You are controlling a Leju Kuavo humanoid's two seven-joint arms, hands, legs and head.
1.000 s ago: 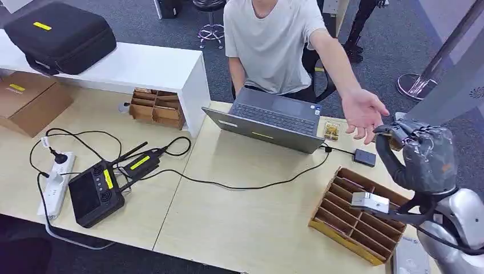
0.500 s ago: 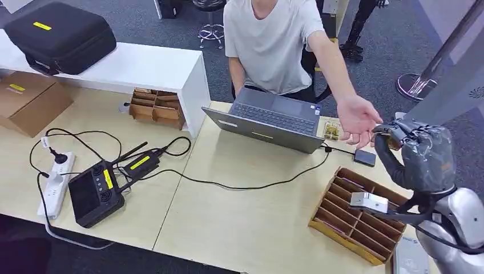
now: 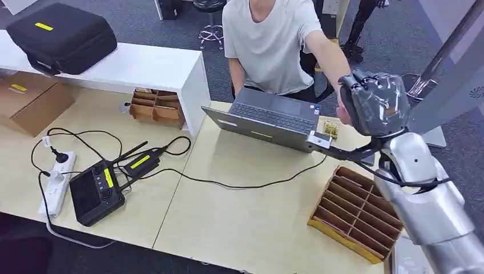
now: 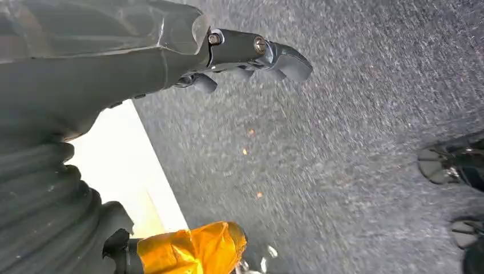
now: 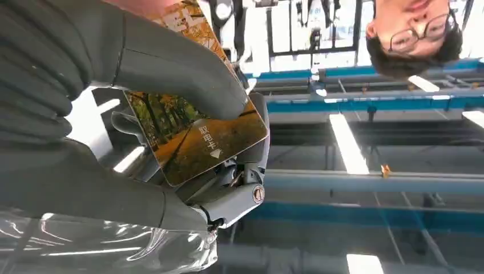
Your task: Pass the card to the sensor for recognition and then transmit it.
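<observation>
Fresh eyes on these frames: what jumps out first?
The right hand, raised high over the desk's far right, in front of the seated person behind the open laptop. In the right wrist view that hand grips a card printed with an autumn tree scene, thumb pressed across it. On the near left of the desk a black controller sits among tangled cables.

The right hand (image 3: 374, 103) covers the person's hand in the head view. At the right wrist, the thumb hides part of the card (image 5: 194, 134). The wooden tray (image 3: 357, 214) is partly hidden behind the arm. The person's head is cut off at the top edge.
</observation>
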